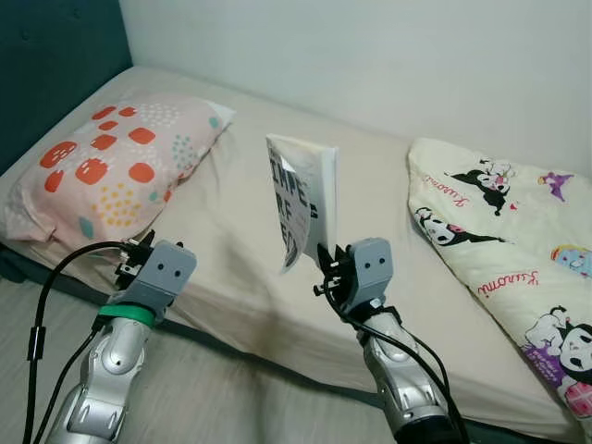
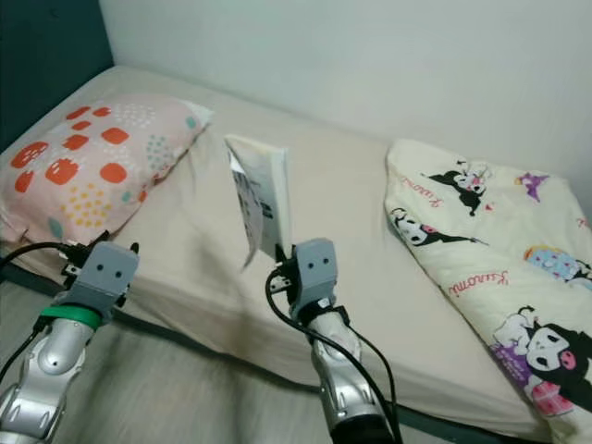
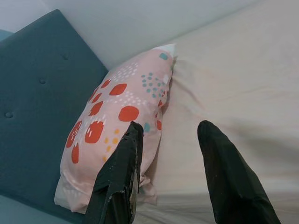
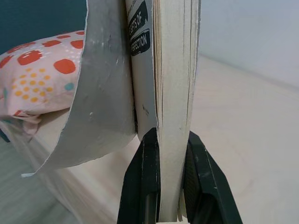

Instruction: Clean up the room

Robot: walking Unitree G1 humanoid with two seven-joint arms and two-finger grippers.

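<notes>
A paperback book (image 1: 305,199) with a white cover and a loose grey front flap is held upright above the bed's front edge. My right gripper (image 1: 326,262) is shut on its lower edge, both fingers (image 4: 142,182) pressing the pages (image 4: 174,93). My left gripper (image 1: 132,248) hovers open near the bed's front left edge, close to a pink pillow (image 1: 111,162) with red and orange spots. In the left wrist view its two black fingers (image 3: 121,172) stand apart with nothing between them, pointing at that pillow (image 3: 117,112).
The bed (image 1: 240,231) has a beige sheet and a teal headboard (image 1: 46,65) on the left. A cream blanket (image 1: 518,240) with cartoon prints lies bunched on the right. A white wall runs behind. Grey wood floor (image 1: 231,398) lies below the arms.
</notes>
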